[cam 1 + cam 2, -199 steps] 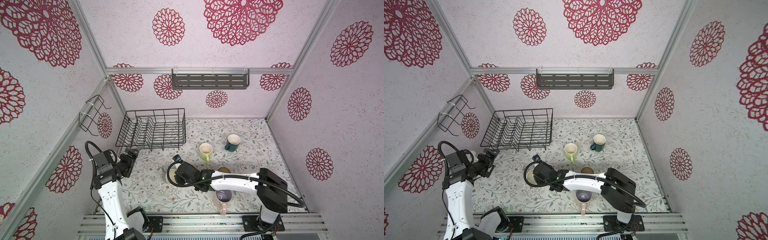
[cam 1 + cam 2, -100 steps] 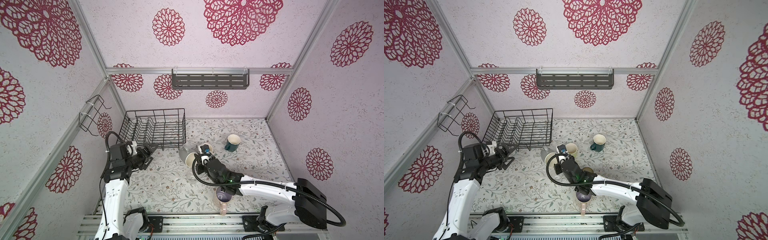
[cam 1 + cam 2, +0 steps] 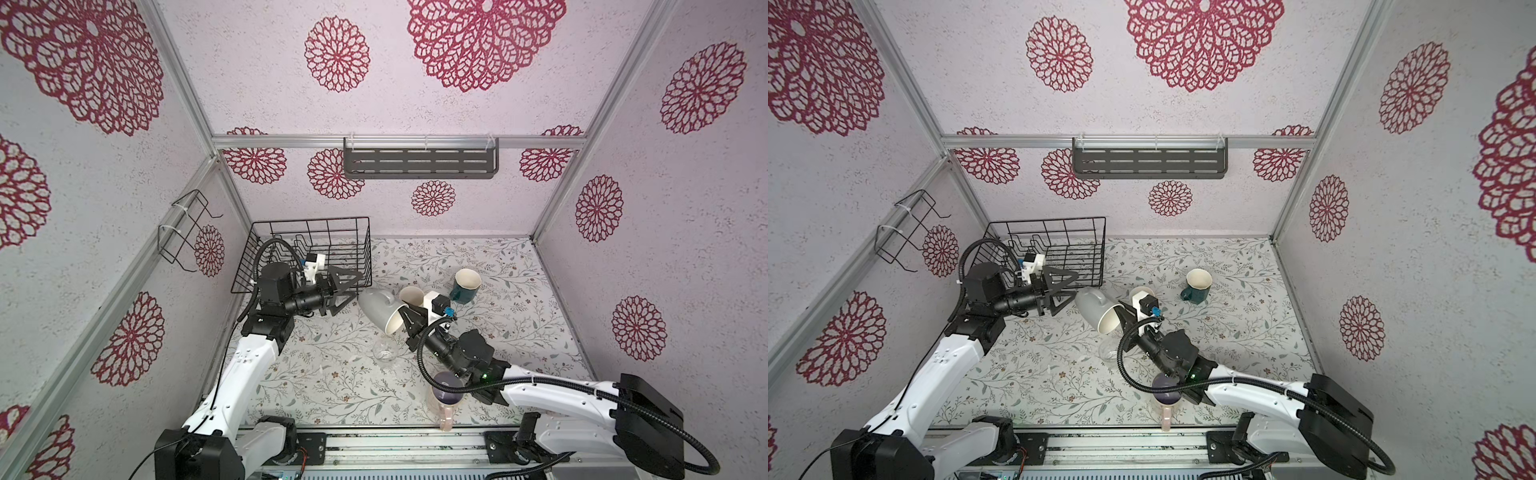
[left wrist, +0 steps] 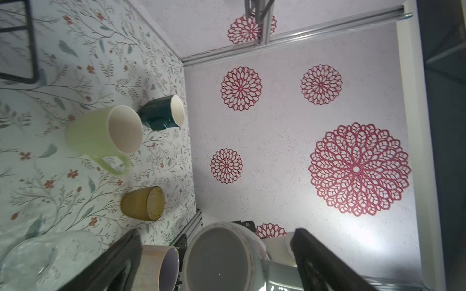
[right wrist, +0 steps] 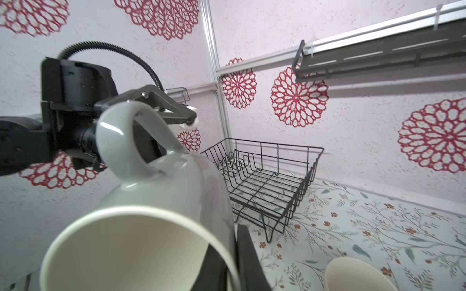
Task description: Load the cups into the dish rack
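The right gripper [image 3: 406,321] clamps the glazed grey ceramic mug [image 3: 378,309] by its rim, probably slick; the left gripper [image 3: 358,286], spread wide, suits its body.

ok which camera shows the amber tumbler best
The left wrist view: the amber tumbler stands upright and unblocked on the floral tabletop, near the pale green mug. In both top views I cannot find it; the right arm likely covers it. The right wrist view, filled by the grey mug, does not show it.
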`<state>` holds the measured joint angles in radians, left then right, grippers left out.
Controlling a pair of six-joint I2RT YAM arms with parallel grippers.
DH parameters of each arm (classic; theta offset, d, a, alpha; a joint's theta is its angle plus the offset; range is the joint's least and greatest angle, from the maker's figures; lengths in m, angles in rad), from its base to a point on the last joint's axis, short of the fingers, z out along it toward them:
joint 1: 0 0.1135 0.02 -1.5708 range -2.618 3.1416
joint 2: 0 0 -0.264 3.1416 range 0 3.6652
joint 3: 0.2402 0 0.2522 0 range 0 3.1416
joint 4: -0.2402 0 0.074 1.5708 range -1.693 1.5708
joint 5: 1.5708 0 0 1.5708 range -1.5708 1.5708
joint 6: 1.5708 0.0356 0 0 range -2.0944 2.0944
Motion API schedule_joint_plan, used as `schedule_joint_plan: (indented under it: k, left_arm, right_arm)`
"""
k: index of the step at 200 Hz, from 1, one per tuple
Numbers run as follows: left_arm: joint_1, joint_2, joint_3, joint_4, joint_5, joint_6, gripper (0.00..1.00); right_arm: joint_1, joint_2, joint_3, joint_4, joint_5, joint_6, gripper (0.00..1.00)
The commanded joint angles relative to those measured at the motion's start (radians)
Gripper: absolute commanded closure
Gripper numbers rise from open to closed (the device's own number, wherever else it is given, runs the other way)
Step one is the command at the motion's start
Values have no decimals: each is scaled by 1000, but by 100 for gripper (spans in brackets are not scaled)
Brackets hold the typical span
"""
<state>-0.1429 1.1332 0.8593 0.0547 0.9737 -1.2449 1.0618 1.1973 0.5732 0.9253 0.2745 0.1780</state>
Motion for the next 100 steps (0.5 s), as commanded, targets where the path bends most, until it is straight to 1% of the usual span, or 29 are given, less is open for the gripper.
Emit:
schedule_joint_plan:
  k: [1,10,16,25,36,50,59,69,90,100]
  left_arm:
    - [-16,8,15,139,55,-71,3]
    - [-15,8,31,104,55,-66,3]
    - [-15,5,45,56,47,-44,3]
    - [-15,0,74,-43,23,20,3]
    - [-17,-4,111,-178,-18,104,3]
    - [-20,-3,145,-296,-58,168,3]
    - [-23,-2,156,-338,-80,184,2]
    - [-30,-2,158,-364,-101,186,1]
    - [-61,0,158,-394,-165,187,0]
    - [-77,3,166,-438,-211,196,3]
  right_arm:
    - [-30,-38,27,189,-58,26,100]
    - [-38,-42,32,159,-48,-31,100]
    - [-39,-46,40,126,-28,-93,100]
    - [-42,-47,58,59,0,-197,100]
    - [-42,-42,91,-36,25,-366,100]
    - [-41,-29,129,-122,72,-517,100]
    - [-42,-16,139,-125,120,-590,100]
    - [-42,-4,144,-113,133,-677,100]
    - [-40,42,154,-46,161,-808,100]
    - [-39,69,169,-28,185,-877,100]
